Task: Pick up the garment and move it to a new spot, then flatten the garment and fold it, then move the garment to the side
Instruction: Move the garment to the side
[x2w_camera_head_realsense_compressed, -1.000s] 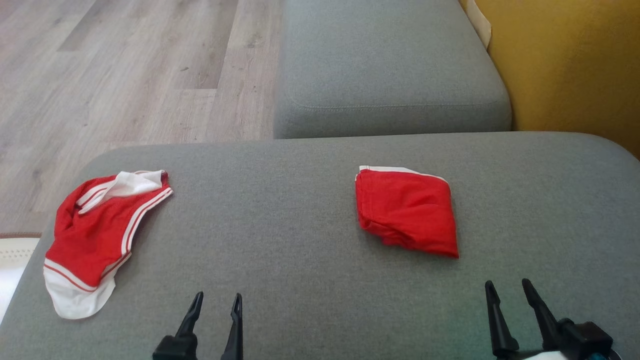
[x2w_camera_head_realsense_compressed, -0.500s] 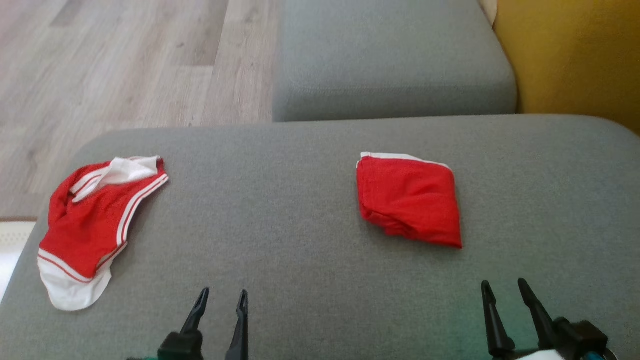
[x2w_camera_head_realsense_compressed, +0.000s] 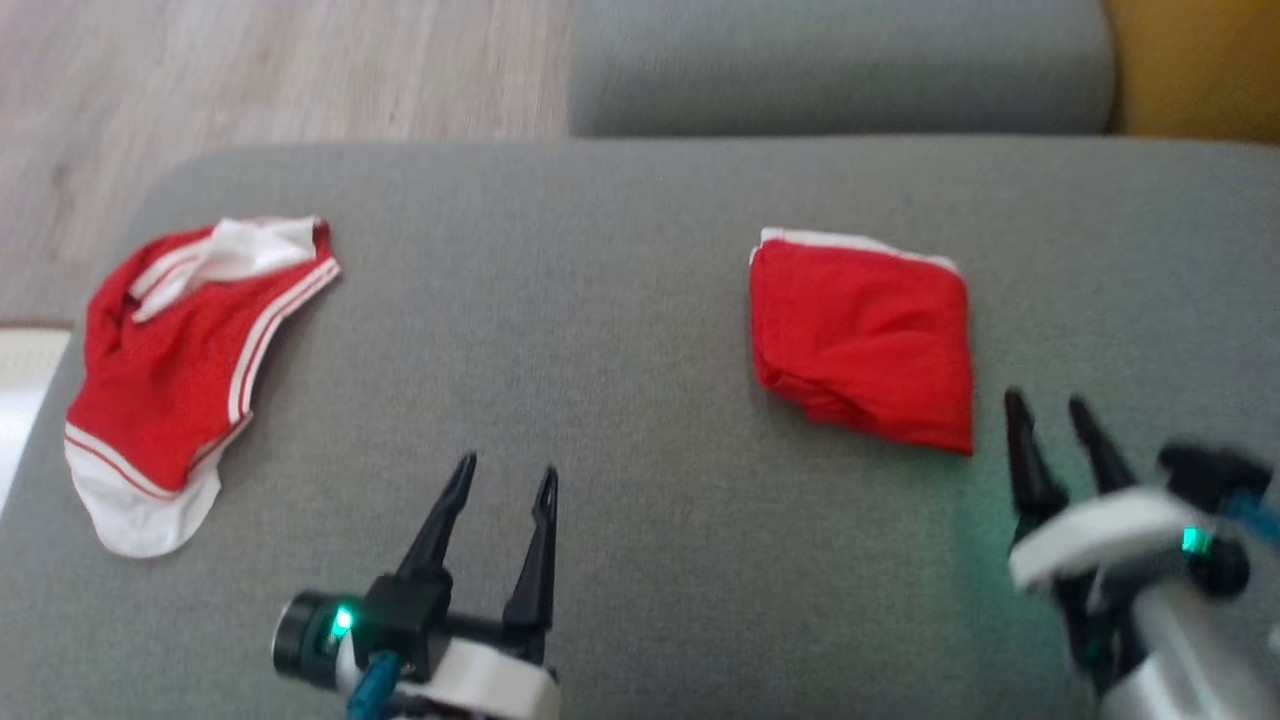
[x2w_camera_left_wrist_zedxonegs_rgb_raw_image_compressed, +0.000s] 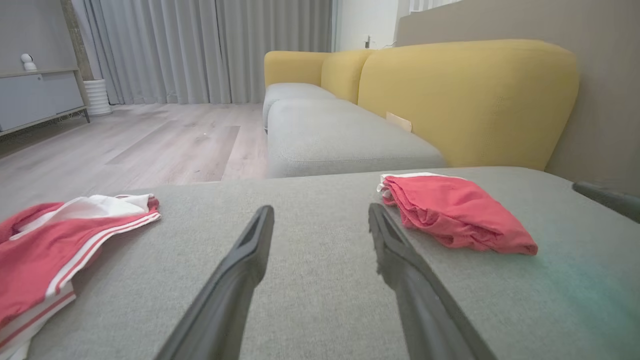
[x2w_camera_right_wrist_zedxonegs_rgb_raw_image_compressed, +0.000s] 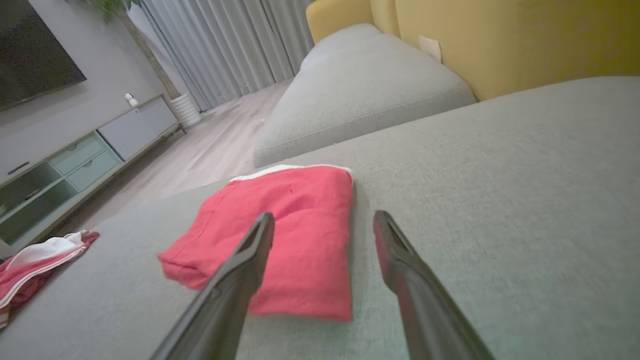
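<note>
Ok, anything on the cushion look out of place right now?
Nothing spilled or damaged. The red-and-white garment lies crumpled near the left edge of the grey cushion, unlike the folded red garment at right. The left gripper and right gripper are open, empty.

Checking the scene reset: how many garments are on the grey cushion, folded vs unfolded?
Folded red garment: 1
Unfolded red-and-white garment: 1
Total: 2
</note>
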